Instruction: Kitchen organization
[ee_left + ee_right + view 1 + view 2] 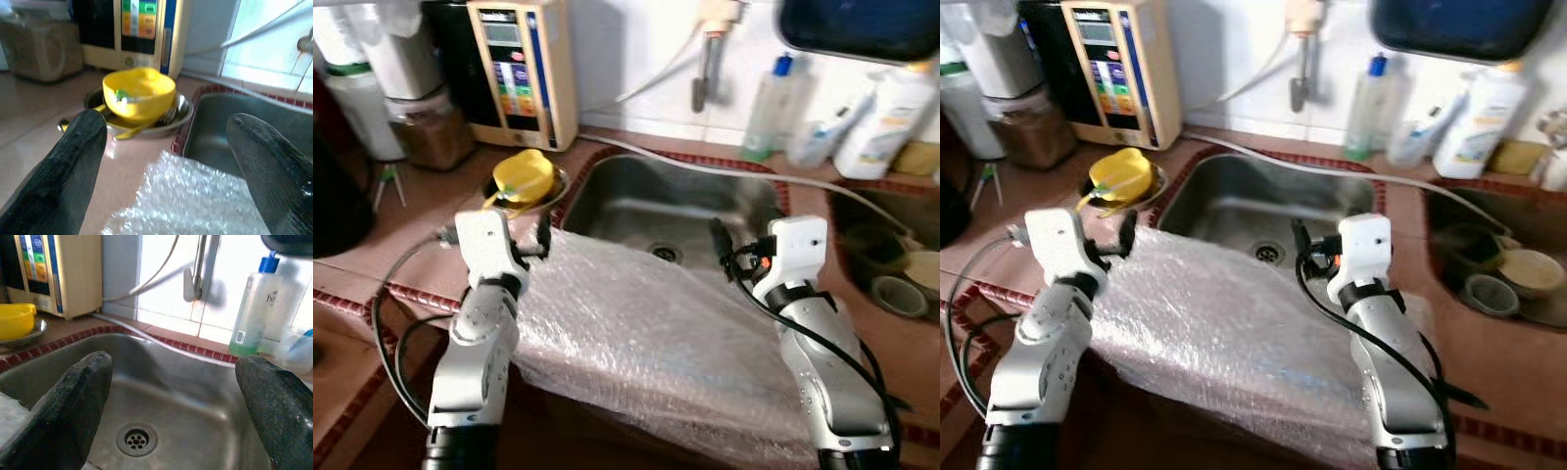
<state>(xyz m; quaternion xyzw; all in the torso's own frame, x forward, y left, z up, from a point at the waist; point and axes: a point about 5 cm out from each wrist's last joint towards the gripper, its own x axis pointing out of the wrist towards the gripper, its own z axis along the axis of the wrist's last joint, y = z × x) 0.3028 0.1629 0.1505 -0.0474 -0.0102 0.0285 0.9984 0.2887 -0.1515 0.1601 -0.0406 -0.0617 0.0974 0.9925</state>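
One crinkled clear bubble wrap sheet [646, 333] drapes the sink [705, 201] front edge; both grippers' jaws wide, empty.

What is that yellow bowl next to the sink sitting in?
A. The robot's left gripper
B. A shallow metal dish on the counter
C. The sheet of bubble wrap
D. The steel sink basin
B: the yellow plastic bowl rests in a shallow silver metal dish on the reddish countertop, beside the sink.

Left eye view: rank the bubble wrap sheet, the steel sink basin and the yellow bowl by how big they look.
1. Clear bubble wrap sheet, largest, though nearest the camera.
2. Stainless steel sink basin.
3. Yellow plastic bowl, smallest.
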